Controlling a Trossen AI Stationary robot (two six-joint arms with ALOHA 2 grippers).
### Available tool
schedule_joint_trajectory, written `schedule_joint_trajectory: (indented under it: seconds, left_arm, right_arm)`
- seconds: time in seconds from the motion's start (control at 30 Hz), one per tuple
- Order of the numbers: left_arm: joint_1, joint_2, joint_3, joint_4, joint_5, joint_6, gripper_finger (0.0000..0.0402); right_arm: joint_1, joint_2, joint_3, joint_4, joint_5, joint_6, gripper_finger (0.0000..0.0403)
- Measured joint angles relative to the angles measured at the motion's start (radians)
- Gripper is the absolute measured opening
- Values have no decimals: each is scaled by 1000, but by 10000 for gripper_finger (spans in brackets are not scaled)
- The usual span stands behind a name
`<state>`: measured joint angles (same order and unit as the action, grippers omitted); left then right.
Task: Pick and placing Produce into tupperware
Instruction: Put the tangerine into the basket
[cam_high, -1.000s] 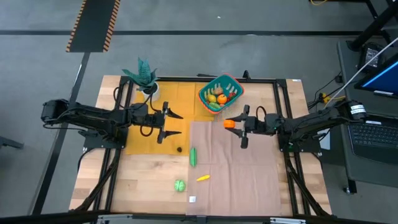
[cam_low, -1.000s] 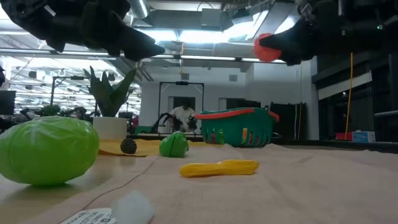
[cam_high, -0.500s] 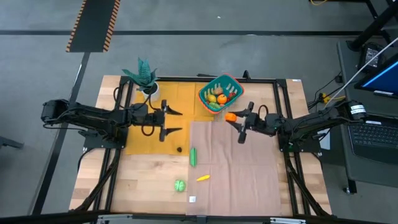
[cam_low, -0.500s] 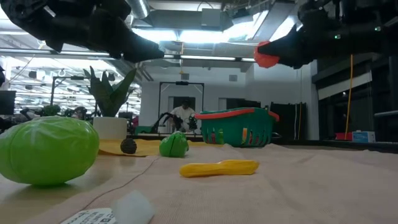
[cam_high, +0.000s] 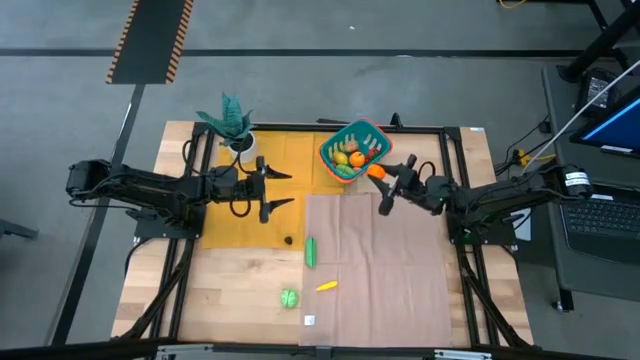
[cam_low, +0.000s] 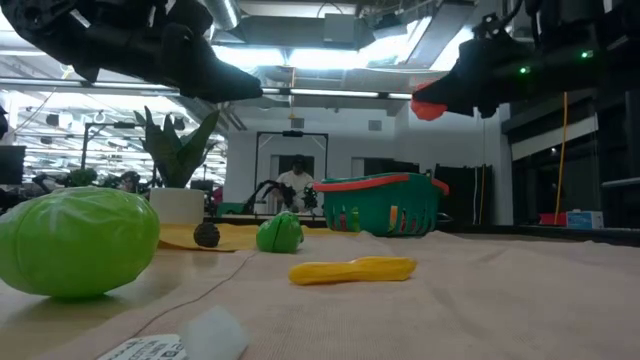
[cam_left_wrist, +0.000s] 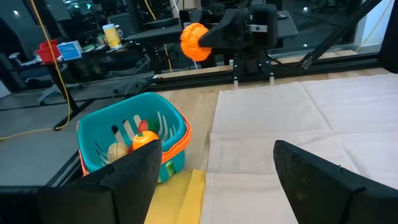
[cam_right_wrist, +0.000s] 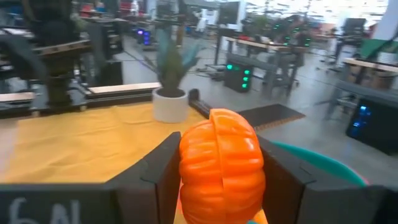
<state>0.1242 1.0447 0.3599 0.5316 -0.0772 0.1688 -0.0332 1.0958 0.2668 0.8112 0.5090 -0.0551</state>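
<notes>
The teal tupperware (cam_high: 353, 150) with an orange-red rim stands at the table's far middle, with several produce pieces inside; it also shows in the left wrist view (cam_left_wrist: 106, 134). My right gripper (cam_high: 376, 174) hovers at its near right rim, shut on an orange toy pumpkin (cam_right_wrist: 219, 165). My left gripper (cam_high: 283, 190) hangs open and holds nothing over the yellow mat, left of the tupperware. A green cucumber (cam_high: 311, 251), a yellow piece (cam_high: 326, 286), a green cabbage (cam_high: 289, 297) and a small dark piece (cam_high: 289, 239) lie on the table's near half. My right gripper pinches the pumpkin's two opposite sides (cam_right_wrist: 186, 168) between its two fingers (cam_right_wrist: 155, 177). The fingers run about level, coming from the table's right side and slanting toward the far left. The pumpkin (cam_low: 428, 107) is lifted clear, well above the table.
A teal plant in a white pot (cam_high: 233, 125) stands at the far left of the yellow mat (cam_high: 225, 225). A tan cloth (cam_high: 375, 270) covers the near right. A small white tag (cam_high: 309, 320) lies near the front edge. A person shows in the room far behind the table.
My right gripper has carried the pumpkin toward the far edge, up to the tupperware's near right rim, and has swung its fingers toward the far left. The pumpkin stays clear of the table. My left gripper has swung slightly toward the far edge, still open.
</notes>
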Motion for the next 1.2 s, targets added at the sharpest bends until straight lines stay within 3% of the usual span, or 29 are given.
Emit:
schedule_joint_trajectory:
  seconds: [0.23,0.53,0.73,1.2]
  left_arm:
    - [0,0,0,0,0,0,302]
    - [0,0,0,0,0,0,302]
    - [0,0,0,0,0,18,302]
    - [0,0,0,-26,0,21,302]
  right_arm:
    - [-54,0,0,-9,89,26,171]
    - [-118,1,0,-10,90,77,171]
    - [-181,30,32,-49,24,113,171]
    - [-360,251,240,-169,-88,130,171]
